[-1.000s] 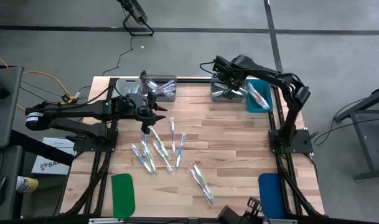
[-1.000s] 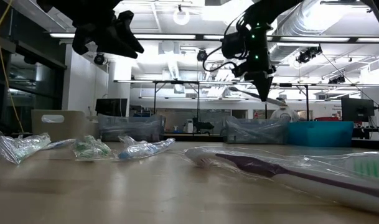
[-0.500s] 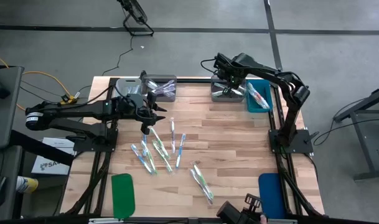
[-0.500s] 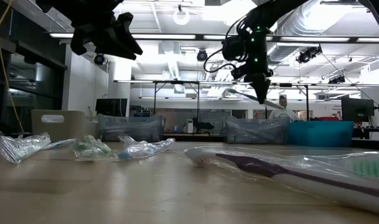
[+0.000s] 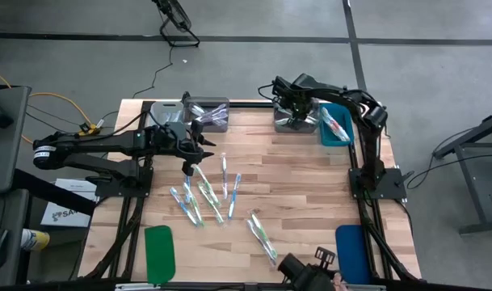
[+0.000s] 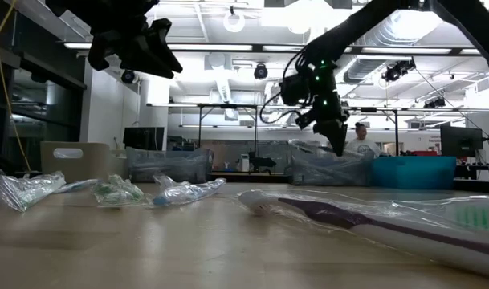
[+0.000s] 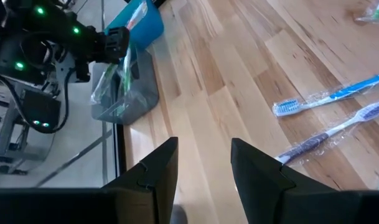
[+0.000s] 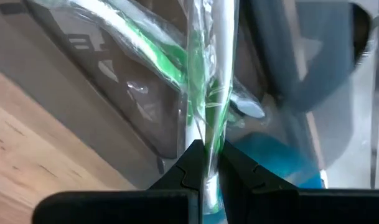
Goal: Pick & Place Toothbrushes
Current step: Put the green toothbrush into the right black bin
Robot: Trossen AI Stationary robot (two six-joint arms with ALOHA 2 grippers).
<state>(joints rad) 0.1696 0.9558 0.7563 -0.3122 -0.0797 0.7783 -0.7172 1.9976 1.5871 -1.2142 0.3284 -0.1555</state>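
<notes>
Right gripper (image 5: 296,107) over grey bin (image 5: 295,123) at table (image 5: 310,186) far edge, fingers (image 8: 188,167) pinched on wrapped green toothbrush (image 8: 209,93) (bag hangs over bin). Left gripper (image 5: 189,167) above loose toothbrushes (image 5: 209,196) mid-table, fingers (image 7: 158,168) parted, holding nothing. Blue bin (image 5: 335,124) just beside grey one.

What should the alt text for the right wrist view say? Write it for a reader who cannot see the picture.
The right hand is shut on a clear-wrapped toothbrush with green accents, held over a grey bin that already contains wrapped toothbrushes. A blue bin sits just beyond it, and bare wooden tabletop shows beside the grey bin.
</notes>
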